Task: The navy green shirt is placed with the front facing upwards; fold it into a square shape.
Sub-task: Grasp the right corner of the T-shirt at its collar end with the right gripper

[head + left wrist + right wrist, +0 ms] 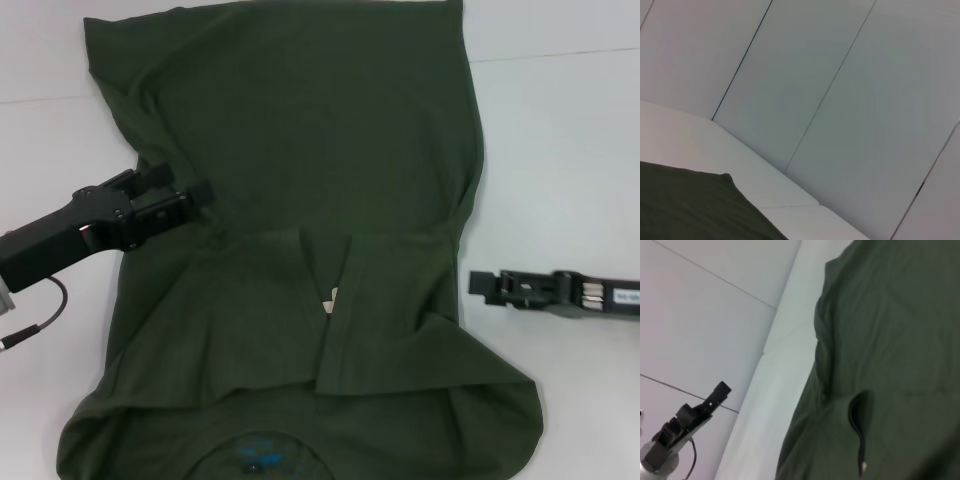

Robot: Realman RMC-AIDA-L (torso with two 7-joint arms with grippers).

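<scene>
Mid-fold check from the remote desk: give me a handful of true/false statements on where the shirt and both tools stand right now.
1. The left tool is over the navy green shirt. True.
2. The right tool is over the shirt. False: it sits off the shirt's right edge, above the white table.
3. Both side parts of the shirt are folded in toward the middle. True: two flaps meet near the centre, with a narrow gap between them.
4. The shirt is already a neat square. False: it is a long shape, with loose corners bulging at the near end.
5. The shirt's far edge hangs over the table. False: in the left wrist view its corner lies flat on the table.
</scene>
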